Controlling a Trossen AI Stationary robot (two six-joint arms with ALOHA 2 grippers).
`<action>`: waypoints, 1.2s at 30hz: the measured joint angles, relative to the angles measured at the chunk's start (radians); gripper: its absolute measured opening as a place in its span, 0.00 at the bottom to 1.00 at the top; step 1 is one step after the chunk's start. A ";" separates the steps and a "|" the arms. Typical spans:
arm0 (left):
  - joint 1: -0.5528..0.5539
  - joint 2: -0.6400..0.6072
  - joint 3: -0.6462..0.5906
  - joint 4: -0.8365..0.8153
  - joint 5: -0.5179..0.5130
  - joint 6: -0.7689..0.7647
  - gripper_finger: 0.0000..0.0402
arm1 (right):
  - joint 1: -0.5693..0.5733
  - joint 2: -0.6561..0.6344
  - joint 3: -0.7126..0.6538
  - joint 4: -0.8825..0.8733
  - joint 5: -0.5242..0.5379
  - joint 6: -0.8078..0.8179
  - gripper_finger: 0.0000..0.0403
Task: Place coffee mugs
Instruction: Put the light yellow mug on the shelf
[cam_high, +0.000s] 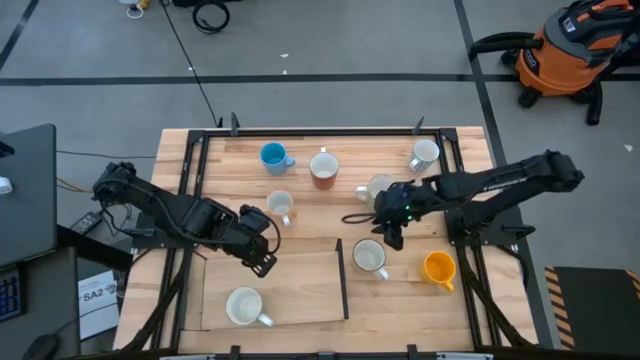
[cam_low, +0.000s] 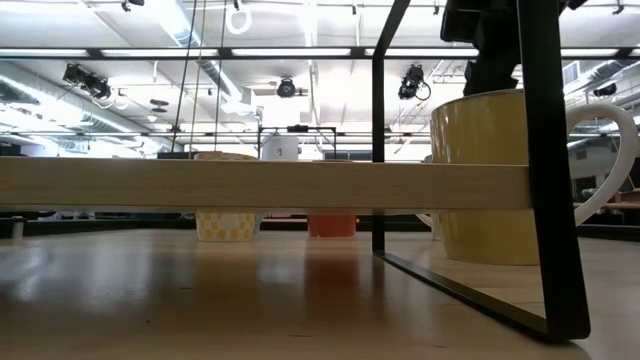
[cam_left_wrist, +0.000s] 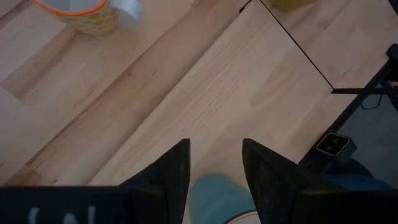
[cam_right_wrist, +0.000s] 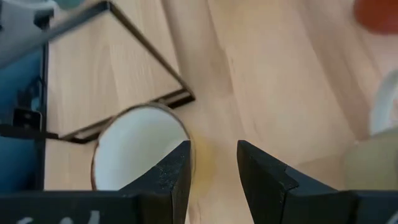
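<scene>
Several coffee mugs stand upright on the wooden table: a blue one, a reddish-brown one, white ones, a pale one and an orange-yellow one. Another white mug stands on the pale board at the near side. My right gripper hangs open, slanting down, just beyond a white mug. That mug sits beside one finger, outside the gap. My left gripper is open over bare board.
A thin black frame borders the pale board at the near middle. Dark rails run along the table's sides. In the low view a black post stands before the big yellow mug.
</scene>
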 joint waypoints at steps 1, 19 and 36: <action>0.000 0.000 0.000 0.000 0.000 0.000 0.38 | 0.005 0.011 0.000 -0.001 0.000 0.000 0.34; 0.000 0.000 0.000 0.053 0.000 -0.026 0.38 | 0.077 0.072 0.001 -0.002 0.051 0.002 0.34; 0.000 0.000 0.000 0.100 0.000 -0.026 0.38 | 0.095 0.226 0.001 0.009 0.051 0.001 0.33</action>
